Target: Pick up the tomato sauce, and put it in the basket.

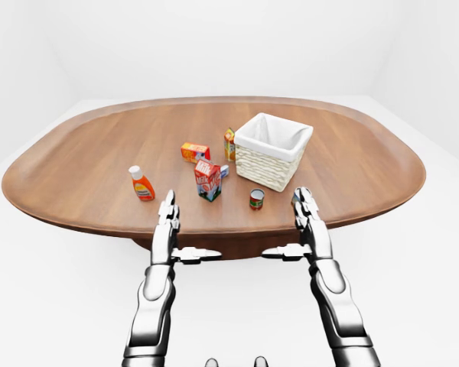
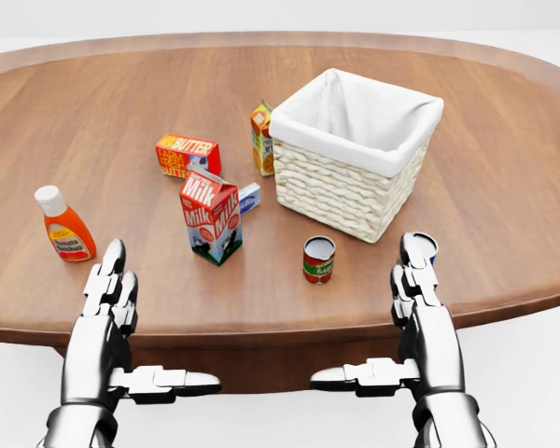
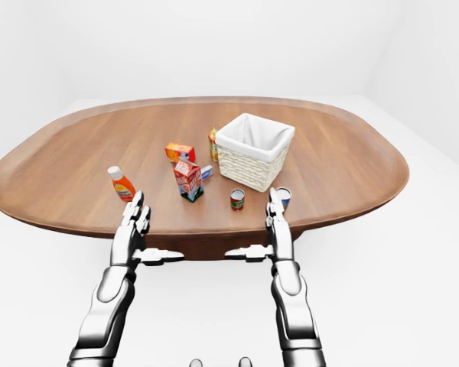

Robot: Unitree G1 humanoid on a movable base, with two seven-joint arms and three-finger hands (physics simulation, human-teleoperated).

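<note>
Tomato sauce can (image 2: 318,259) stands upright on the counter (image 2: 504,187), just near-left of the basket (image 2: 355,149), untouched. Left hand (image 2: 110,289) and right hand (image 2: 416,275) both hover wide open and empty at the counter's near edge, thumbs turned inward, apparently staged for approach. Right hand is nearer the can.
</note>
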